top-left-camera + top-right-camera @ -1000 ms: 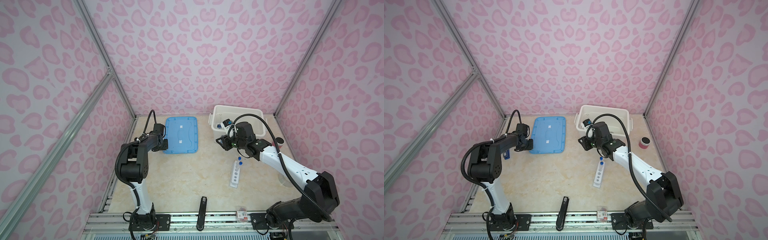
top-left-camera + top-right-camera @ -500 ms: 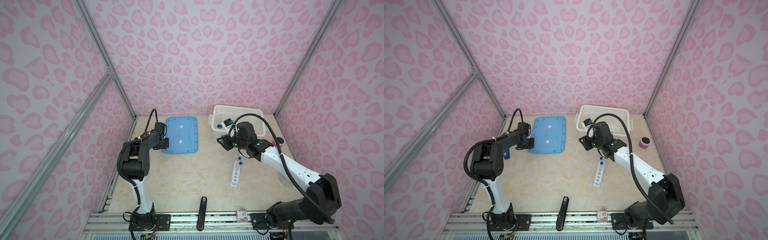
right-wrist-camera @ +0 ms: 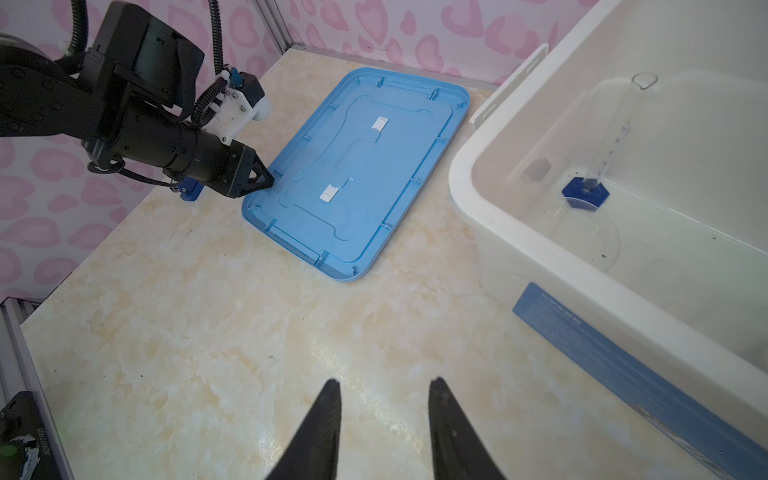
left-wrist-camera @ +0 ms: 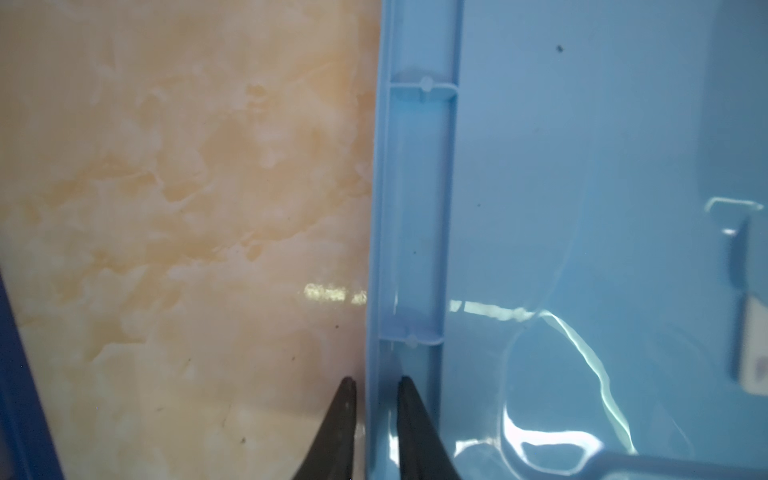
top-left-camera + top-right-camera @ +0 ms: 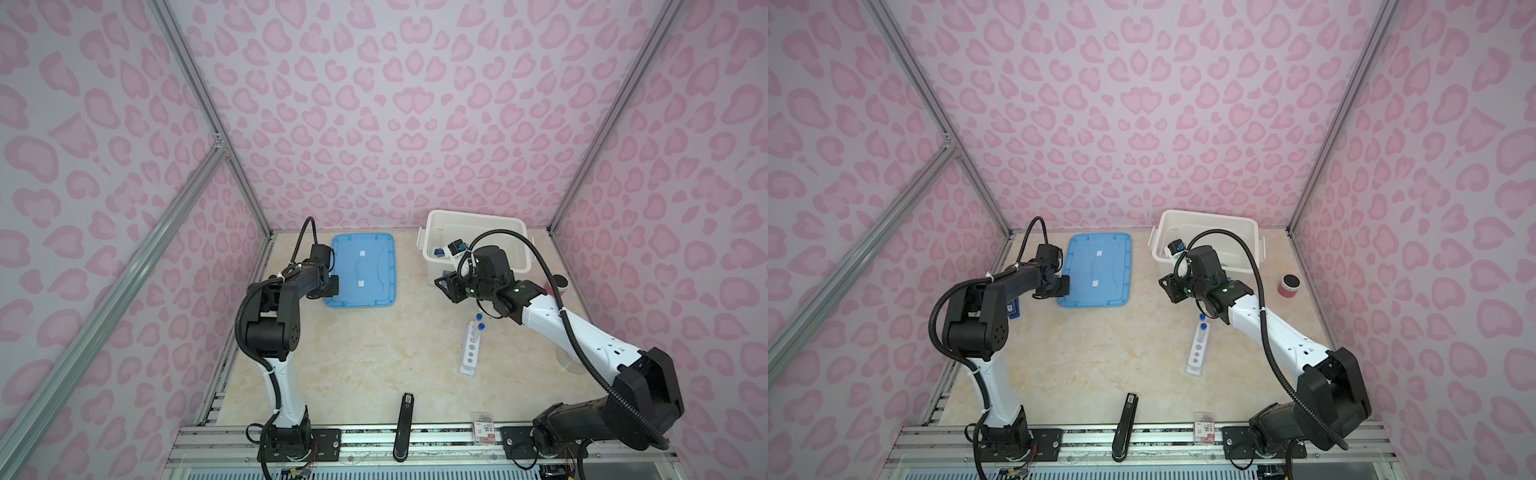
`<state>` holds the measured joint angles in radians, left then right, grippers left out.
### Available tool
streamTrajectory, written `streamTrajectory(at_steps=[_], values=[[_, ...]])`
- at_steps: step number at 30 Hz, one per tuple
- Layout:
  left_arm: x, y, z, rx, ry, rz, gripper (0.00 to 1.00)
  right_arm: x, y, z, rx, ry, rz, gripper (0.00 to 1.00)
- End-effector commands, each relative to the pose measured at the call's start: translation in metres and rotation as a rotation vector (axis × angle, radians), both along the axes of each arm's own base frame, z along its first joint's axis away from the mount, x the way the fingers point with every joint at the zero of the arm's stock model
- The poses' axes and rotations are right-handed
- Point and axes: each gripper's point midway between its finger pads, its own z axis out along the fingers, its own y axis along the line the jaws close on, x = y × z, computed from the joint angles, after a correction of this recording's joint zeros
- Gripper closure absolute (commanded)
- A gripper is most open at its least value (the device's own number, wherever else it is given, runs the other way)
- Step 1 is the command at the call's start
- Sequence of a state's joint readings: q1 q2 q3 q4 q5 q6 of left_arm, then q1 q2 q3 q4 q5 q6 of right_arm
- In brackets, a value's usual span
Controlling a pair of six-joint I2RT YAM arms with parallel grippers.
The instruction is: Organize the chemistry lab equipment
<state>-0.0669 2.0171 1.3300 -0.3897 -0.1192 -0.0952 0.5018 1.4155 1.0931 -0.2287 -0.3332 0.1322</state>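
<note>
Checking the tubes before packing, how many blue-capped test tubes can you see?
2 test tubes, both standing in the white rack: one tube in its end hole nearest the bin, the other in the next hole. More may be hidden under the right arm.

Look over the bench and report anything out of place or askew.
The blue lid lies on the table, underside up with ribs showing, apart from the open white bin. The white rack sits at a slant and holds only two blue-capped tubes, bunched at one end.
</note>
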Motion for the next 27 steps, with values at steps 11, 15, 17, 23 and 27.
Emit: streamTrajectory(at_steps=[11,15,17,23,27], values=[[-0.018,-0.001,-0.012,0.006,0.079,-0.021,0.88,0.002,-0.003,0.000,0.010,-0.013,-0.028,0.64],[-0.018,-0.001,-0.011,0.004,0.077,-0.021,0.91,0.002,-0.004,-0.001,0.008,-0.011,-0.033,0.64],[-0.019,-0.001,-0.012,0.004,0.080,-0.023,0.92,0.001,-0.004,-0.001,0.011,-0.009,-0.033,0.64],[-0.018,-0.001,-0.009,0.003,0.072,-0.025,0.95,0.001,-0.005,-0.001,0.006,-0.009,-0.035,0.64],[-0.016,-0.001,-0.002,0.005,0.057,-0.025,0.97,0.002,-0.005,-0.004,0.003,0.000,-0.035,0.64]])
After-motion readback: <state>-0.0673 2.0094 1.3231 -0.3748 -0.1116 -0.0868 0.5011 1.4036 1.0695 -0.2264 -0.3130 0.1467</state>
